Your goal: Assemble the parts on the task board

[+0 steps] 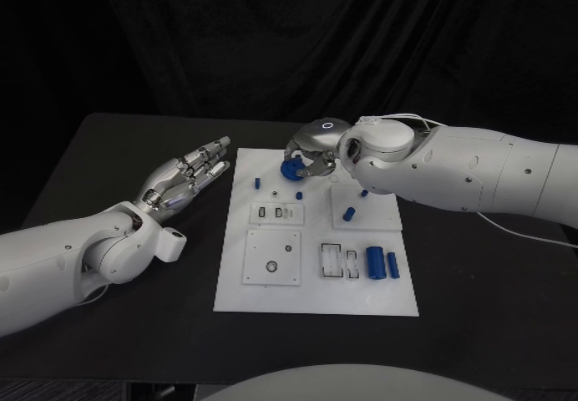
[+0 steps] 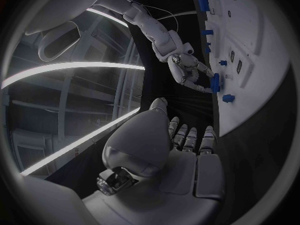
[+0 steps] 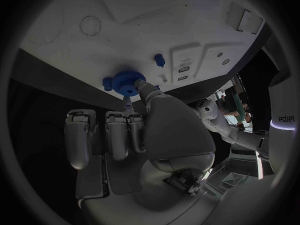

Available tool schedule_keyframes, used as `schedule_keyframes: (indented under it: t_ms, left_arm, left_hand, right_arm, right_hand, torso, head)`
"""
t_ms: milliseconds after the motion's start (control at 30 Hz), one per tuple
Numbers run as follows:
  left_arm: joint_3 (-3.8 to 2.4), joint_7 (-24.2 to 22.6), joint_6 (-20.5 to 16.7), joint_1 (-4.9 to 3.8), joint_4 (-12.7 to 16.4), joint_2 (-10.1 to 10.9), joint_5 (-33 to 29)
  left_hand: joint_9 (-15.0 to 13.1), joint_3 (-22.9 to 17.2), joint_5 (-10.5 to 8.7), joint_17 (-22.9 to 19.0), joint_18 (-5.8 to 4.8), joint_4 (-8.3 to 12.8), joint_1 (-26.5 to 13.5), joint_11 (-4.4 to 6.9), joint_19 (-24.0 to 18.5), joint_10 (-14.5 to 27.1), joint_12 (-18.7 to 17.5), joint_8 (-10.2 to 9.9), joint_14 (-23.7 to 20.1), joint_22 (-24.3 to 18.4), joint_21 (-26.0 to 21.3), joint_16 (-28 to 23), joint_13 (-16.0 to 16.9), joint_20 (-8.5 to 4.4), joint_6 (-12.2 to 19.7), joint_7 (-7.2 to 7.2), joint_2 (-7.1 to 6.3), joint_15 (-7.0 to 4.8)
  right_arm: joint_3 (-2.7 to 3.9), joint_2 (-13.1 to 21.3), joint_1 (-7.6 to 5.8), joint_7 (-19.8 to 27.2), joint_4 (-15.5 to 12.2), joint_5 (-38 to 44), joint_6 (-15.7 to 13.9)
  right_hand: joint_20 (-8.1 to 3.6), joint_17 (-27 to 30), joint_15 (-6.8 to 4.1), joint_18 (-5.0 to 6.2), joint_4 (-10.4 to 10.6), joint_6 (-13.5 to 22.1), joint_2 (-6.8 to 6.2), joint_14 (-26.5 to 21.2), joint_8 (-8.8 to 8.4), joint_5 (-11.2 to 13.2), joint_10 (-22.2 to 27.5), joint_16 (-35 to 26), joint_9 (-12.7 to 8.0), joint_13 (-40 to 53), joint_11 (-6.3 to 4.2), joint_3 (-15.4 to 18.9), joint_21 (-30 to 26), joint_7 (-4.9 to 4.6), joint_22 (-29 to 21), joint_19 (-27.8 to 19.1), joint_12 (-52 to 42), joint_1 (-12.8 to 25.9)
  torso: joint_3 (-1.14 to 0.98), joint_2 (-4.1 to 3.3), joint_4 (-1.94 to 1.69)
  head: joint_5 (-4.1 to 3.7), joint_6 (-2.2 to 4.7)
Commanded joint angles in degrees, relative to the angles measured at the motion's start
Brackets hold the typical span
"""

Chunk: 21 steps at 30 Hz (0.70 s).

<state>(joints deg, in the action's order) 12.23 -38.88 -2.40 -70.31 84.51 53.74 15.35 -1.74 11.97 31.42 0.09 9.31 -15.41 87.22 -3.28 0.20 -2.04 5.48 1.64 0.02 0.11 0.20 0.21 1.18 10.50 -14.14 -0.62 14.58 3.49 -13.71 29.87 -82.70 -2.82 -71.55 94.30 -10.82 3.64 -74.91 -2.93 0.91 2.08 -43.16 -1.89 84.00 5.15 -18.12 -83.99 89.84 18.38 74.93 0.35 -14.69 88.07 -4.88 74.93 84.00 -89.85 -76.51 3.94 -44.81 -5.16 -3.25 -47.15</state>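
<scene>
Pinching a blue gear (image 1: 291, 170), the right hand (image 1: 311, 156) hovers over the task board (image 1: 316, 288).

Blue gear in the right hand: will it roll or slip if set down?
The blue gear looks rigid and probably light. Round and toothed: on edge it may roll, flat it should stay. The right hand holds it by the fingertips, so slipping seems possible.

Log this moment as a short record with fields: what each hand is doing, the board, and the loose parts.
left hand: open, fingers apart, holding nothing, off the board's left edge
right hand: at the board's far edge, gripping a blue gear
task board: white plate mid-table, with raised panels and slots
blue cylinders: two, side by side near the board's right edge
small blue pegs: several on the far half of the board
task state: gear held, not yet seated
</scene>
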Motion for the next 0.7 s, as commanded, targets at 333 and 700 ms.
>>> schedule_keyframes:
  t_ms: [333,700]
  left_arm:
    - [-0.04,-4.03,1.04,0.08,0.05,-0.07,-0.17]
    - [-0.04,-4.03,0.96,0.11,0.19,0.44,-0.17]
  left_hand:
    - [-0.07,-0.43,0.16,-0.09,1.05,0.02,0.68,-0.43,0.06,-0.04,-0.26,0.15,-0.02,0.09,0.03,-0.21,-0.05,0.5,0.02,-0.33,-0.04,0.47]
    - [-0.07,-0.43,0.16,-0.09,1.05,0.02,0.68,-0.43,0.06,-0.04,-0.26,0.15,-0.02,0.09,0.03,-0.21,-0.05,0.5,0.02,-0.33,-0.04,0.47]
  right_arm:
    - [0.05,0.42,0.25,-0.81,-0.21,0.36,0.76]
    - [0.44,4.24,-0.13,0.8,-2.81,0.36,-7.37]
  right_hand:
    - [-0.47,-15.09,-0.42,-0.1,0.01,0.25,-0.39,6.0,-0.71,-0.01,-6.01,0.16,-0.74,15.07,-0.48,-0.62,-0.5,-0.03,13.75,4.01,-0.15,-0.22]
    - [-0.58,-15.09,-0.54,-0.17,0.51,0.45,-0.58,6.0,-1.19,1.92,-6.01,0.16,-1.65,15.07,-0.6,-0.32,-0.35,0.09,13.87,4.18,-0.15,0.61]
  torso:
    - [-0.01,0.0,-0.04]
    - [-0.02,0.0,0.01]
  head:
    - [0.12,-0.24]
    - [0.69,-0.24]
